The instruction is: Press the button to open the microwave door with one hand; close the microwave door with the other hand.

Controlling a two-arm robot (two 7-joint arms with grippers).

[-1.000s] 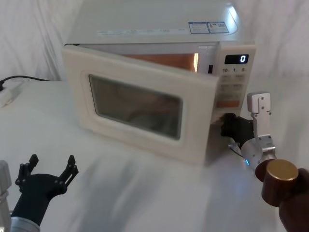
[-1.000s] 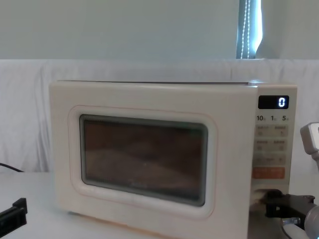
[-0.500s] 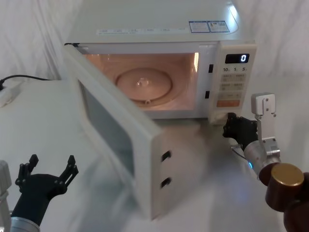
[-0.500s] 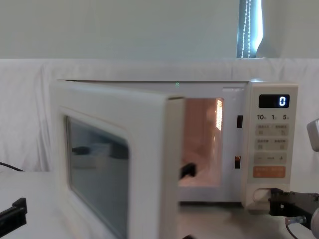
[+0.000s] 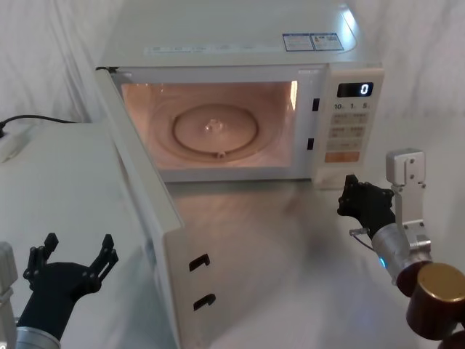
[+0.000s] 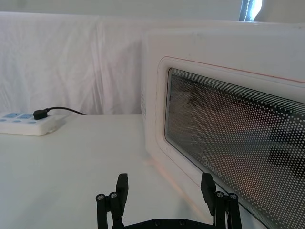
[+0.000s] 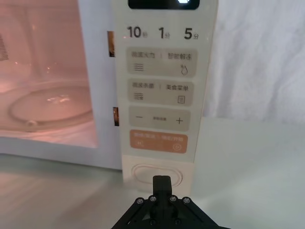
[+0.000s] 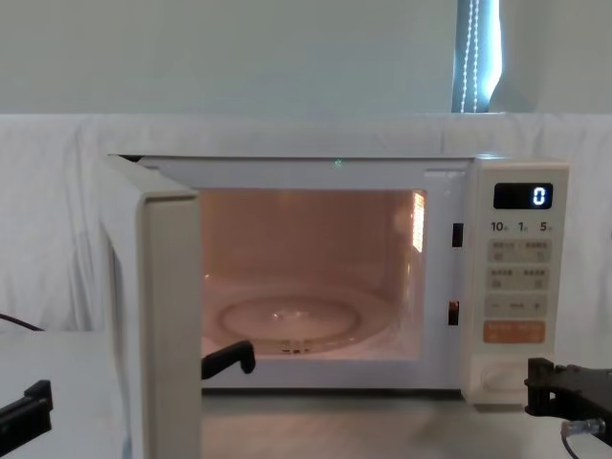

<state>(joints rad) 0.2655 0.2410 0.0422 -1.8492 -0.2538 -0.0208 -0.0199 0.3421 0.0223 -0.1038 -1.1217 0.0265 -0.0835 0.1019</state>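
Head view, microwave door swung open, cavity lit

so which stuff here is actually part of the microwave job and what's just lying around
Part of the job:
- button
- microwave door, swung wide open
- microwave
- right gripper, in front of the keypad
- left gripper, open, low beside the door

Just lying about:
- power strip with black plug
- white cloth backdrop

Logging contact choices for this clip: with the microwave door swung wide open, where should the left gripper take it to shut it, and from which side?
Best contact looks like the outer face of the microwave door near its free edge, farthest from the hinge. The left gripper, open and already on that outer side, could push it toward the microwave. The panel is flat with no handle showing, so pushing probably suits better than pinching.
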